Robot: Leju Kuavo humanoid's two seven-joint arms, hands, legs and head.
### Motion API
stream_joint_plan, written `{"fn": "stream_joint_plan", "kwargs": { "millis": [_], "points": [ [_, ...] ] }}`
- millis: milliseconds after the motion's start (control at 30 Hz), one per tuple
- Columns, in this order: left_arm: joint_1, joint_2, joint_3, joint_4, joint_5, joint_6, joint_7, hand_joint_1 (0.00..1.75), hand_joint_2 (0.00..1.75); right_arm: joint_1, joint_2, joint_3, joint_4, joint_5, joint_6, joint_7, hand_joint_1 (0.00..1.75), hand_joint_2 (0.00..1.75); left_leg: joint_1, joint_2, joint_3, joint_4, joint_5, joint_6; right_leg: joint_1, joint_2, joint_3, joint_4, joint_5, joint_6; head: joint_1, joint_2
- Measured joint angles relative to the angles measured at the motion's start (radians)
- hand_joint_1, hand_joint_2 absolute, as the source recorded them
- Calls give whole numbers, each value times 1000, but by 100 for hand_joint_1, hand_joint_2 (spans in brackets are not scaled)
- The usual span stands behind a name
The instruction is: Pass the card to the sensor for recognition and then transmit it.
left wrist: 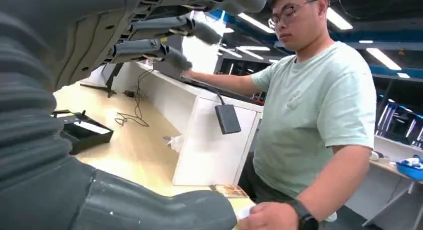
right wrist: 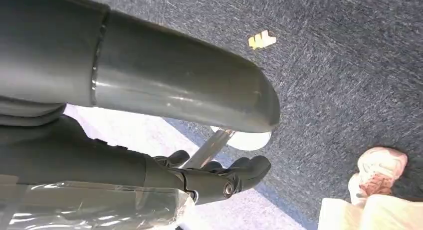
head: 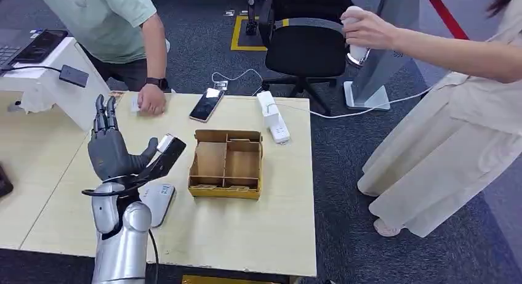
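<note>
My left hand (head: 111, 150) is raised over the table's left side, fingers straight and apart, holding nothing; the left wrist view shows its fingers (left wrist: 159, 38) spread. Just right of its thumb is my wrist camera, a black and silver piece on my left wrist (head: 159, 201). The white card (head: 135, 104) lies at the table's far left edge under a person's hand (head: 151, 101), beyond my left hand. That hand (left wrist: 272, 217) shows again in the left wrist view. My right hand (right wrist: 219, 176) hangs over the carpet, fingers loosely bent and apart from the thumb, holding nothing.
A cardboard divider box (head: 226, 165) sits mid-table. A phone (head: 206, 104) and a white power strip (head: 273, 116) lie at the far edge. A white counter (head: 52, 81) stands left. A second person (head: 443, 130) stands right of the table, and an office chair (head: 306, 50) stands behind it.
</note>
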Motion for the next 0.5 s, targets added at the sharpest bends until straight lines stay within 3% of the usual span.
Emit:
{"fn": "stream_joint_plan", "kwargs": {
  "millis": [500],
  "points": [
    [44,15,-9,-23,-31,14,-24,0,175,-1,0,0,2,0,-13,0,0,0,0,0,0,0,0,0,0,0,0,0,0,0,0,0]
  ]
}}
